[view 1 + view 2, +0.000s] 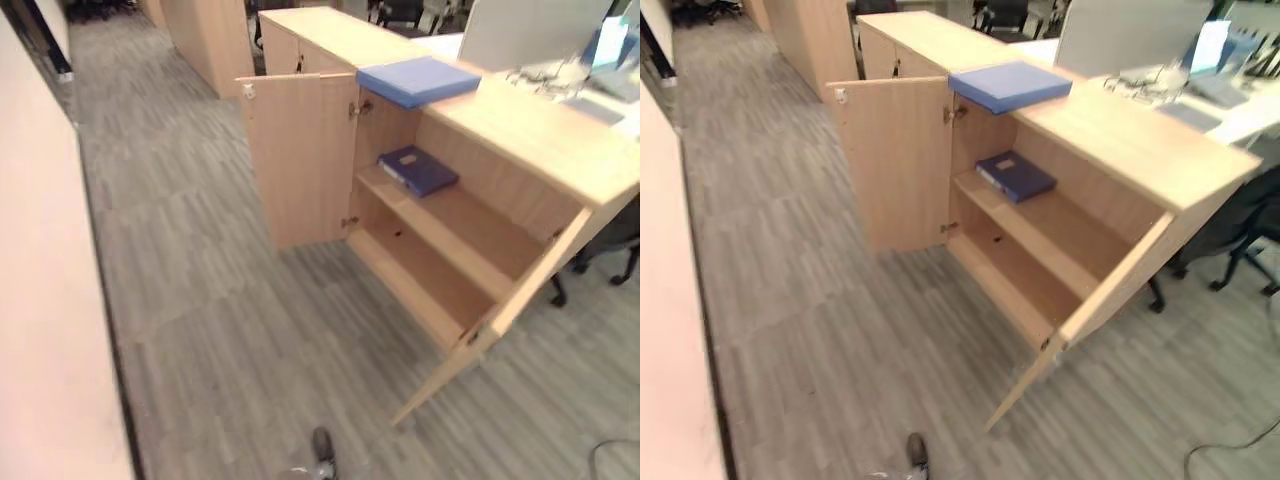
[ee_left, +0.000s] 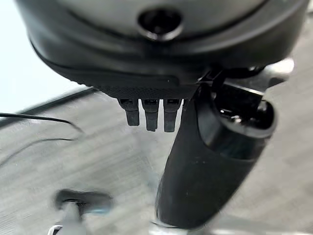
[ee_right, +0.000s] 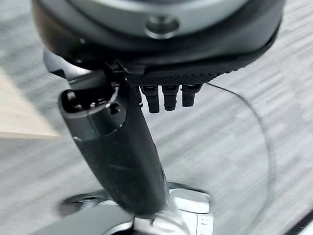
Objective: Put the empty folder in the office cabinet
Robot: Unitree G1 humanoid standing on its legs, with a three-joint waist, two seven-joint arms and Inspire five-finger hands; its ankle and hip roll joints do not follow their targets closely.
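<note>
From the head views, the light-blue flat folder (image 1: pixel 418 80) lies on top of the pale wooden office cabinet (image 1: pixel 520 130), at its near-left corner above the open doors; a dark-blue binder (image 1: pixel 418 170) sits on the upper shelf (image 1: pixel 450 225). Grey striped carpet floor (image 1: pixel 230 330) surrounds it. Wrist views: left hand (image 2: pixel 205 161) and right hand (image 3: pixel 122 152) hang relaxed, fingers straight, holding nothing. Best to step close and grasp the folder's overhanging edge.

Blue folder (image 1: pixel 418 81) flat atop open cabinet (image 1: pixel 470 190); darker folder (image 1: pixel 418 170) on upper shelf.

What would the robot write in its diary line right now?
cabinet: doors open | light blue folder: on top | dark blue folder: upper shelf | left hand, right hand: open, empty
</note>
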